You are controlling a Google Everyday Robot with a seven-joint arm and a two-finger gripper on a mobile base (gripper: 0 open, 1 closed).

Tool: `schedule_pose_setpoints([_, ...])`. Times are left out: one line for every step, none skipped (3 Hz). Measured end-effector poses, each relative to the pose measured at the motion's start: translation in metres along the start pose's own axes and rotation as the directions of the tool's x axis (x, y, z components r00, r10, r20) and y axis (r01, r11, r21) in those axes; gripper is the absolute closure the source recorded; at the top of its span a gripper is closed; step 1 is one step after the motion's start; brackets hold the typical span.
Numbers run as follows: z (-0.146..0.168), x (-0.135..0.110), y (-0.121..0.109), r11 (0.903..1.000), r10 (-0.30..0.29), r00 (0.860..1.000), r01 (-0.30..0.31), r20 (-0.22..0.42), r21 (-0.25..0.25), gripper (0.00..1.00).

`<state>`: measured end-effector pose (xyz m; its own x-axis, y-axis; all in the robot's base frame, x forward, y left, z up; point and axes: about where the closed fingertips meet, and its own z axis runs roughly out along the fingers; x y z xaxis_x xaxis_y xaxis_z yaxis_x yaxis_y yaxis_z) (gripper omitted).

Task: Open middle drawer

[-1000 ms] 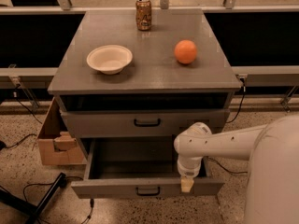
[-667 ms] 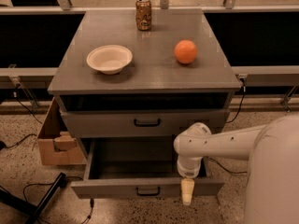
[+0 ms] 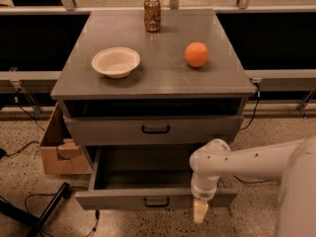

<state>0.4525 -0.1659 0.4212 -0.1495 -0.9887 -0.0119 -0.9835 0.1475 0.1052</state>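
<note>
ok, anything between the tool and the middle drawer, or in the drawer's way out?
Nothing visible. The tool hangs just in front of the middle drawer, right of its handle, with nothing between. The drawer is already pulled out. The cardboard box sits to its left, off its path.

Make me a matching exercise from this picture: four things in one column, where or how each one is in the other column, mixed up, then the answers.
1. soda can
2. white bowl
3. middle drawer
4. gripper

A. on the cabinet top, left of the orange in the picture
B. low, against the open drawer's front, right of its handle
C. at the back edge of the cabinet top
D. pulled out, inside showing

Pairs: 1-C, 2-A, 3-D, 4-B
</note>
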Motion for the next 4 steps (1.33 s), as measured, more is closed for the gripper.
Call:
schedule_pose_setpoints([0.004,0.004,0.063,0.9968,0.035,0.999,-0.032,0.033,-0.073,0.49])
schedule_pose_setpoints([0.002,0.003,0.077,0.9955,0.037,0.999,-0.034,0.034,-0.089,0.72])
schedule_pose_setpoints([-0.001,0.003,0.077,0.9955,0.037,0.999,-0.034,0.034,-0.089,0.95])
schedule_pose_setpoints([-0.002,0.003,0.077,0.9955,0.037,0.999,-0.034,0.034,-0.089,0.0])
